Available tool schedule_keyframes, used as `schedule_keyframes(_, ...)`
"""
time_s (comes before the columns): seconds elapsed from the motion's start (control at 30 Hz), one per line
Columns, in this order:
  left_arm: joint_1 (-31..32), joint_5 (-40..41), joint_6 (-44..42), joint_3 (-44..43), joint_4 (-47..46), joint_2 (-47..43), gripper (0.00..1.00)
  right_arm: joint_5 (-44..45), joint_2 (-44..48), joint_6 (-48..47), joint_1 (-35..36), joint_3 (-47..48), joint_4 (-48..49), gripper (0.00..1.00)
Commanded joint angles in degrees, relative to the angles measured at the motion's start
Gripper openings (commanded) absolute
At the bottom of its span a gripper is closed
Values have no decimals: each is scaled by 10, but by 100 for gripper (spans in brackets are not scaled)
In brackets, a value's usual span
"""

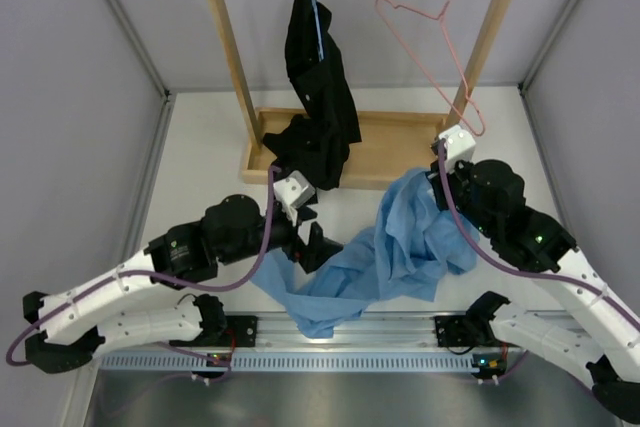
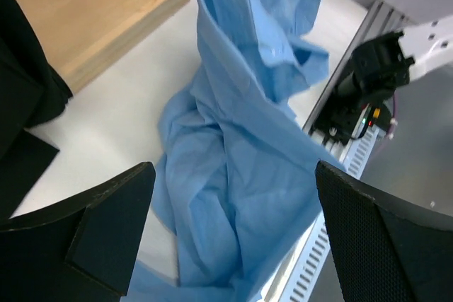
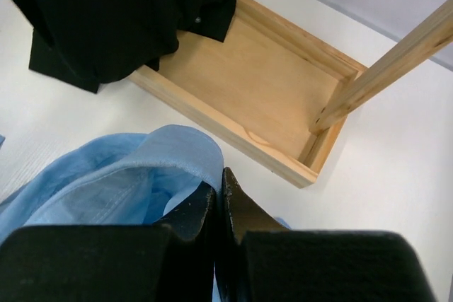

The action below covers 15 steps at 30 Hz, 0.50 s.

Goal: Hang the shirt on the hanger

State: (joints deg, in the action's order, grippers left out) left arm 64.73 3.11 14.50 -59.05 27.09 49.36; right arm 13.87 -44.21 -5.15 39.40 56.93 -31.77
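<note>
The light blue shirt (image 1: 400,247) lies crumpled on the white table in front of the rack, one sleeve trailing toward the front rail. My right gripper (image 1: 437,179) is shut on a fold of the shirt (image 3: 127,175) at its upper edge and holds it up high; its fingertips (image 3: 221,175) pinch the fabric. My left gripper (image 1: 312,239) is open and empty, hovering over the shirt's left part (image 2: 241,139) with its jaws wide apart. The pink wire hanger (image 1: 440,47) hangs by its hook on the rack's top bar at the right, tilted, with nothing on it.
A wooden rack with a tray base (image 1: 400,147) stands at the back. A black garment (image 1: 320,77) hangs on a thin blue hanger at the bar's middle and drapes into the tray (image 3: 269,90). A metal rail (image 1: 350,332) runs along the near edge. Grey walls enclose both sides.
</note>
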Motion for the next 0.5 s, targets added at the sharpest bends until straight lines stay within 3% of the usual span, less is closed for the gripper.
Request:
schedule_keyframes(0.0, 40, 18, 33, 51, 37, 6, 98, 41, -12, 35, -4, 42, 12, 0)
schedule_keyframes(0.2, 198, 170, 44, 63, 70, 75, 98, 32, -42, 27, -15, 60, 10, 0)
schedule_keyframes(0.47, 212, 152, 12, 63, 50, 136, 98, 11, -51, 14, -17, 74, 5, 0)
